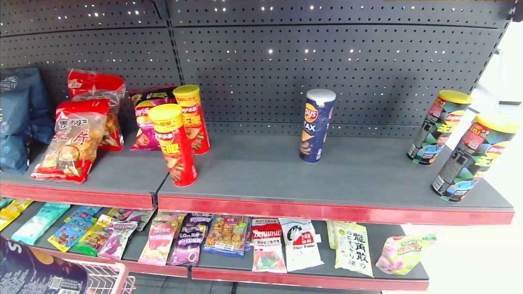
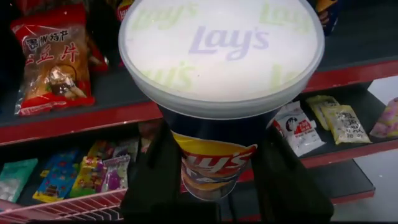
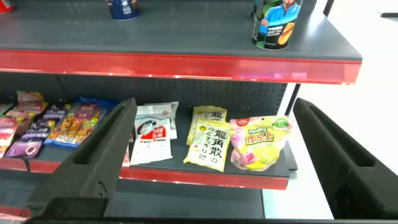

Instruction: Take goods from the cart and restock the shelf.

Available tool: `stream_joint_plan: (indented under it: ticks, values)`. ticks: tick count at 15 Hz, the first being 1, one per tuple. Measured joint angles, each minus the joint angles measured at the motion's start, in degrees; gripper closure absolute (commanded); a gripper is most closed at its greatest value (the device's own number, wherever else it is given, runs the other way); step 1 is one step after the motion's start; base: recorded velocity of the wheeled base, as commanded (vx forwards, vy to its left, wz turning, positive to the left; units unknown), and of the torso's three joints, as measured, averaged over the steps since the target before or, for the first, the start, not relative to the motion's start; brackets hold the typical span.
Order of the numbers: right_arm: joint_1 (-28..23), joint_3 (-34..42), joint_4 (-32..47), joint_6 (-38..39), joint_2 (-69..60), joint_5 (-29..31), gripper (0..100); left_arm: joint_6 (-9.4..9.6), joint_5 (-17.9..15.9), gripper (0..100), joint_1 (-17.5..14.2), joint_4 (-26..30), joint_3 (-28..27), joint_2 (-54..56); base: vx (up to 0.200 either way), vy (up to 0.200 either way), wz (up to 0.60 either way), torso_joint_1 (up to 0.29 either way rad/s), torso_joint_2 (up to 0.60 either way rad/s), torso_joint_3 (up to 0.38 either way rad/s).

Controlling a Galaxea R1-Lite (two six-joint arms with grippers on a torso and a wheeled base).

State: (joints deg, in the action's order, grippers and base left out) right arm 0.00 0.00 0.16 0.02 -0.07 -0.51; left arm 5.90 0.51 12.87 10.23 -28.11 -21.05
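Left gripper (image 2: 217, 146): clenched on the held can (image 2: 221, 56). We see a dark finger (image 2: 163, 171) pressed to each side of the can body, below its white lid.
Held can: dark blue chip can, lid end toward the wrist camera. In the head view it sits at the lower left corner (image 1: 36, 271), just beside the cart (image 1: 108, 277) and lower than the front of the lower shelf (image 1: 318, 273).
Cart: pink wire rim. We cannot tell what is inside it.
Right gripper (image 3: 214, 109): released, jaws spread wide with nothing between them. It faces the right end of the lower shelf.
Top shelf (image 1: 286, 179): grey deck with a red front lip.
Blue can (image 1: 316, 126): we note that it matches the held one. It stands upright near the middle of the top shelf, alone, well apart from the others.
Red cans (image 1: 173, 145): two with yellow lids, upright, one behind the other, left of the blue can.
Green cans (image 1: 439, 127): two with yellow lids at the right end of the top shelf, one near the front corner.
Bags (image 1: 71, 139): red snack bags leaning at the left end, with a blue bag (image 1: 16, 118) further left and a purple bag (image 1: 147, 118) behind the red cans.
Lower shelf: we count a row of flat packets lying side by side. A white packet (image 3: 152, 134), a yellow packet (image 3: 210, 138) and a pink packet (image 3: 258, 143) lie toward the right end.
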Motion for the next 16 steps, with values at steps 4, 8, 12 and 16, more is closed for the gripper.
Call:
stream_joint_plan:
  ticks: [4, 8, 12, 16]
  values:
    - [0.00, 0.00, 0.02, -0.21, 0.00, -0.22, 0, 2.94, 0.00, 100, 0.00, 0.06, 0.00, 0.17, 0.000, 0.000, 0.00, 0.000, 0.00, 0.000]
    - [0.00, 0.00, 0.02, -0.24, 0.00, -0.20, 0, 4.77, -0.59, 100, 0.07, 0.11, 1.24, 1.95, 0.000, 0.000, 0.00, 0.000, 0.00, 0.000]
    - [0.13, -5.29, -0.11, -0.65, 2.38, -0.44, 0, 4.79, -1.77, 100, 0.27, 0.09, 3.63, 4.61, 0.000, 0.000, 0.00, 0.000, 0.00, 0.000]
    - [0.46, -21.97, -0.09, -2.73, 21.13, -0.74, 0, 4.77, -2.36, 100, 0.29, -0.13, 4.91, 5.27, 0.000, 0.000, 0.00, 0.000, 0.00, 0.000]
